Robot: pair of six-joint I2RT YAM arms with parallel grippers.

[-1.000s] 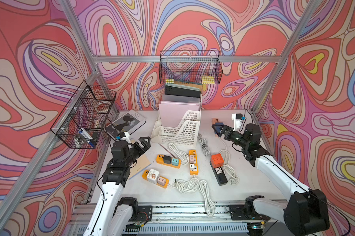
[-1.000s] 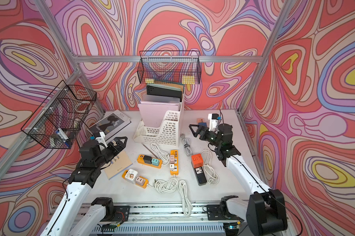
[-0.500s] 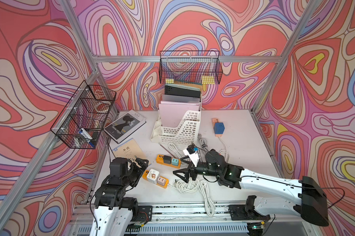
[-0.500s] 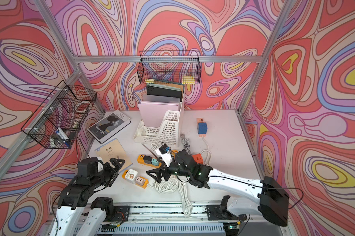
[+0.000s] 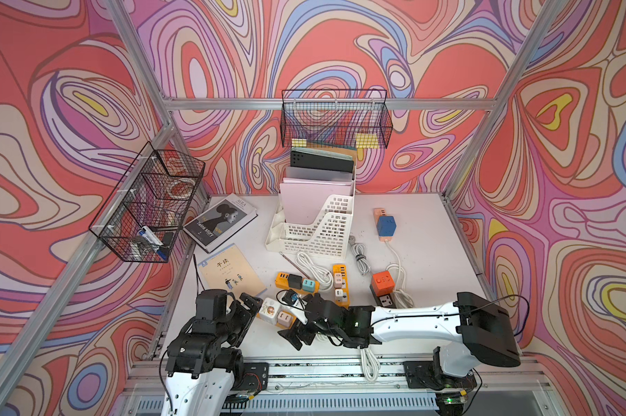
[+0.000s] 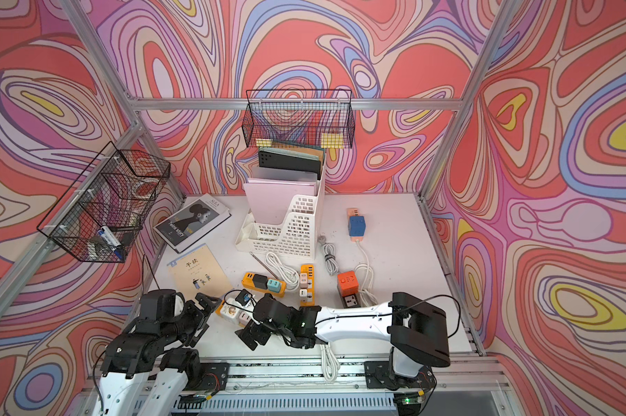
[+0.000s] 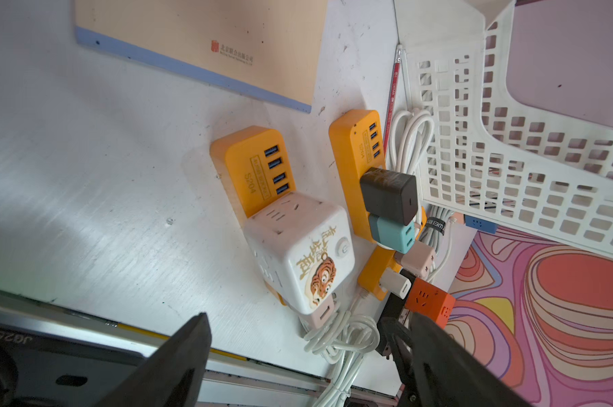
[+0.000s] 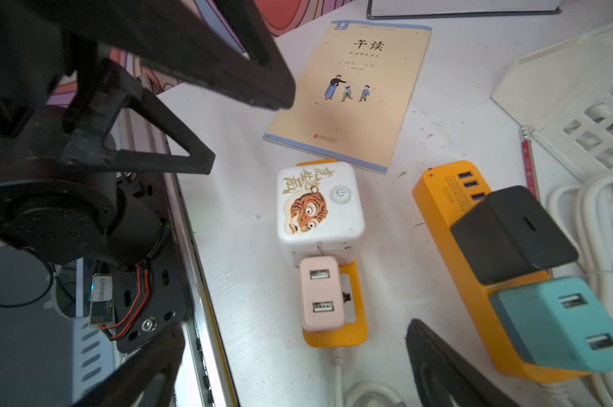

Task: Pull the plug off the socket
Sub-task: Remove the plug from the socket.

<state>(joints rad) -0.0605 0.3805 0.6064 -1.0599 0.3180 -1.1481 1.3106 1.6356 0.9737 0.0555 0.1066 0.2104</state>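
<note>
While both arms hung low in both top views, the left gripper [image 5: 249, 312] and right gripper [image 5: 297, 328] flanked the tiger cube plug [image 5: 269, 310], touching nothing. Left wrist: jaws gaped wide, empty, the cube seated on its orange power strip [image 7: 252, 158]. Right wrist: jaws equally wide, a pink USB plug [image 8: 322, 294] seated beside the cube. Approach stage, I judged; next, one pincer had to pin the strip, the other clamp a plug and pull straight off.
</note>
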